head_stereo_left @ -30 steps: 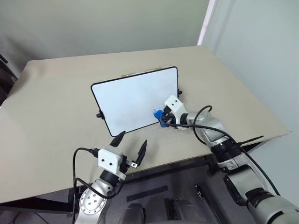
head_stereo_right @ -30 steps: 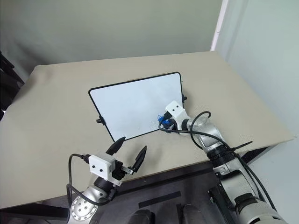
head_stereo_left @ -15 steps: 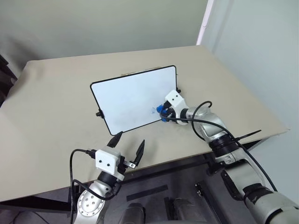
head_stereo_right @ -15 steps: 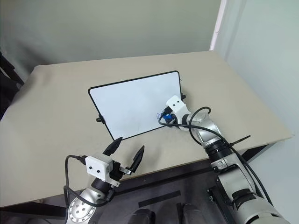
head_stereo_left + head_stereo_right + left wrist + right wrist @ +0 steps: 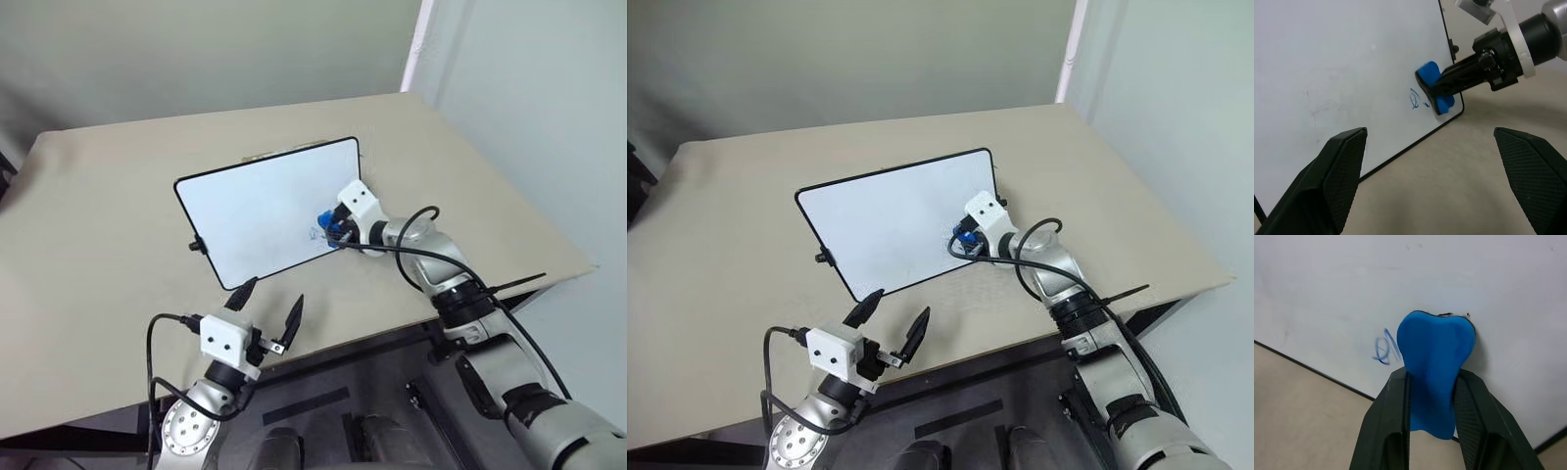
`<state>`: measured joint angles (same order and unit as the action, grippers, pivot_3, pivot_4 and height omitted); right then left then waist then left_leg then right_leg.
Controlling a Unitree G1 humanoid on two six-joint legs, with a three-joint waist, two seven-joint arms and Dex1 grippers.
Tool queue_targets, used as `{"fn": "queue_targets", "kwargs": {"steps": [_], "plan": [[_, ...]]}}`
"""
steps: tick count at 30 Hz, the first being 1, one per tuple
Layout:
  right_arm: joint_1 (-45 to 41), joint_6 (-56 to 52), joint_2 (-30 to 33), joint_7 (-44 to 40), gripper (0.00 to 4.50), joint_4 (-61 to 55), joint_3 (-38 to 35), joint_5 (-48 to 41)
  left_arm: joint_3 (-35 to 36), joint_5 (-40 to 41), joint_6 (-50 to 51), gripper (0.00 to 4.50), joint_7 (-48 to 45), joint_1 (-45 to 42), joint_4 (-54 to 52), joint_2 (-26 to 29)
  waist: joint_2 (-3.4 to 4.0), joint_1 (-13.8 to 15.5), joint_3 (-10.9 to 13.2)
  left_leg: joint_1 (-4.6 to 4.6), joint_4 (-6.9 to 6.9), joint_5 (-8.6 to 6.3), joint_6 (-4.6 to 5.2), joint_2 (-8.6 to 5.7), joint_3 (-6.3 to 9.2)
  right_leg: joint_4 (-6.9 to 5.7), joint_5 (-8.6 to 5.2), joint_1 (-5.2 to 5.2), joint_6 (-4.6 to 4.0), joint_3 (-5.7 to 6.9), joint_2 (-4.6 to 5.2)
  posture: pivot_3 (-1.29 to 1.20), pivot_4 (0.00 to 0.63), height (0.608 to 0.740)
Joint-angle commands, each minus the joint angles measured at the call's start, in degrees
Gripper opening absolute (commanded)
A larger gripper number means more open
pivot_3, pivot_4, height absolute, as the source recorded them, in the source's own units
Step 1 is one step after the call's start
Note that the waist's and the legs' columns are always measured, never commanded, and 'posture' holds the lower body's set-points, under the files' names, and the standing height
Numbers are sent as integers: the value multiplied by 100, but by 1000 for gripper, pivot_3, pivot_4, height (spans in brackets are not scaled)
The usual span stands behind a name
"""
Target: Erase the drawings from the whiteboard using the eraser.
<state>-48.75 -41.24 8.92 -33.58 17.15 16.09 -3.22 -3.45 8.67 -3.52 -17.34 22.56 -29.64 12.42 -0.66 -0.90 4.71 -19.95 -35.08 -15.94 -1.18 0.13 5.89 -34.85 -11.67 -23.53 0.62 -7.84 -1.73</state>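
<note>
The left gripper (image 5: pixel 271 303) waits at about 7 o'clock on the table (image 5: pixel 88 255), low and near the front edge. Its two black fingers are spread wide and hold nothing. It looks parked there so it stays out of the way.

In the middle stands the whiteboard (image 5: pixel 255 206), upright on its stand and tilted back, so it can be rubbed from the front. Most of it is clean. The drawings (image 5: pixel 1415 99) are just a small blue scribble near the board's 4 o'clock corner, close to the rim.

To the right, the right gripper (image 5: pixel 1431 382) squeezes the eraser (image 5: pixel 1436 360) between its two fingers, with the blue end sticking out past the tips. The eraser's end seems to touch the board. The scribble sits just beside the eraser, at about its 9 o'clock in the right wrist view, so I think a short rub that way would reach it
</note>
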Motion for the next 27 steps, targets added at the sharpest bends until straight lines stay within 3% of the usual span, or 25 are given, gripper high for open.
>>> {"fn": "queue_targets", "kwargs": {"steps": [1,13,27], "plan": [[-231,140,-197,18,1246,41,39,19,-14,21,-61,4500,-18,8,-283,13,0,-8,0,0,0,-2,-2,0,0,0,0,-3,0,0,0,0,150,730],[-248,134,-641,-58,1246,132,309,90,-9,46,-34,4500,-34,2,-295,36,-1,-10,0,-5,0,-18,-24,1,0,0,20,-44,-32,5,0,0,150,730],[-504,65,-216,418,1246,998,-249,182,9,82,23,4500,-47,-119,-257,80,-6,44,26,-17,-9,-45,-69,-1,1,1,14,-52,-14,3,0,0,150,730]]}}
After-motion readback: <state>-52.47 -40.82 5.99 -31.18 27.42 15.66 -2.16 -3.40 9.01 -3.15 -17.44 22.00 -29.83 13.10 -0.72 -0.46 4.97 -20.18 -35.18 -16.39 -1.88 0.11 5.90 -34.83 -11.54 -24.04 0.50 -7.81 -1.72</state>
